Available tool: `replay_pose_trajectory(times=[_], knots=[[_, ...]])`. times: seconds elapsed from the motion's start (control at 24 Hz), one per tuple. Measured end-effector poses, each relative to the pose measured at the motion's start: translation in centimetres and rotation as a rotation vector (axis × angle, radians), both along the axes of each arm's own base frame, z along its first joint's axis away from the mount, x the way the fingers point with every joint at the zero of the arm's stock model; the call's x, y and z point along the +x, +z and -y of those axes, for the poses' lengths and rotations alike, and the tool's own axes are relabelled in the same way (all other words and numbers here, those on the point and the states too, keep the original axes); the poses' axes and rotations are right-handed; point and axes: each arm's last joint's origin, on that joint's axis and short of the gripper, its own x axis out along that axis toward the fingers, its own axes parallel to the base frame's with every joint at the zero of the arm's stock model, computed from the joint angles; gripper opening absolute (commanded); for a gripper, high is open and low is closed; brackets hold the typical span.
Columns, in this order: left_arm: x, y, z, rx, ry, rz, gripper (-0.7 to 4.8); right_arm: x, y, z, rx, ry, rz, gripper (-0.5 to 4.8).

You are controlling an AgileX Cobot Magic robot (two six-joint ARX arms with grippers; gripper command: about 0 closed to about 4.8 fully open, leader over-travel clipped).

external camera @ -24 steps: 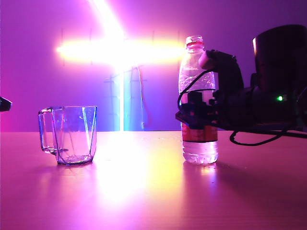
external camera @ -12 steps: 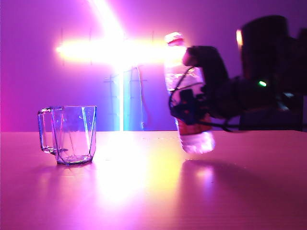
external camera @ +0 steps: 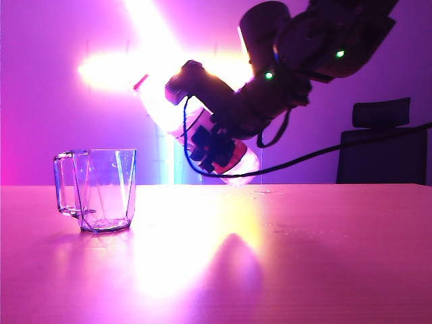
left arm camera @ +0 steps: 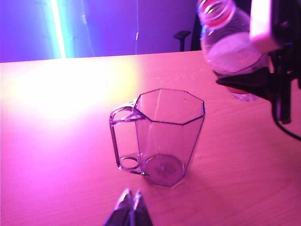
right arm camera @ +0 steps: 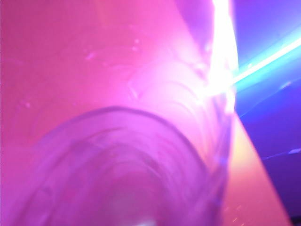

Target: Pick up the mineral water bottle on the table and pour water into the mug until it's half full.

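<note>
mug sitting on the table over on the left, mineral water bottle up in the air to its right, tilted with neck toward the mug, right gripper clamped round it, chair behind the table far right, left gripper off to the left of the mug

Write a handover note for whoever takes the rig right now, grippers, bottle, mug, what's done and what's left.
Right gripper: shut on the clear plastic mineral water bottle, held off the wooden table, tilted, open neck toward the mug.
Left gripper: shut, empty, low near the mug.
Faceted clear glass mug: upright on the table, looks empty.
Done: bottle picked up.
Left: pour until half full.
</note>
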Motion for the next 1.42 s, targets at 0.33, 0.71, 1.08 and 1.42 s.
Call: replay_pose_trajectory(times=[0.33, 0.71, 1.08, 1.42], knots=[[0.0, 0.0, 0.0, 0.000, 0.001, 0.000, -0.02, -0.2, -0.2, -2.1, -0.218, 0.032, 0.148, 2.20], [0.0, 0.0, 0.0, 0.000, 0.000, 0.000, -0.02, -0.2, -0.9, -2.3, -0.375, -0.026, 0.204, 2.21], [0.0, 0.0, 0.0, 0.000, 0.001, 0.000, -0.02, 0.1, -0.5, -2.1, -0.490, -0.078, 0.294, 2.34], [0.0, 0.0, 0.0, 0.000, 0.000, 0.000, -0.02, 0.1, -0.3, -2.1, -0.549, -0.084, 0.337, 2.34]])
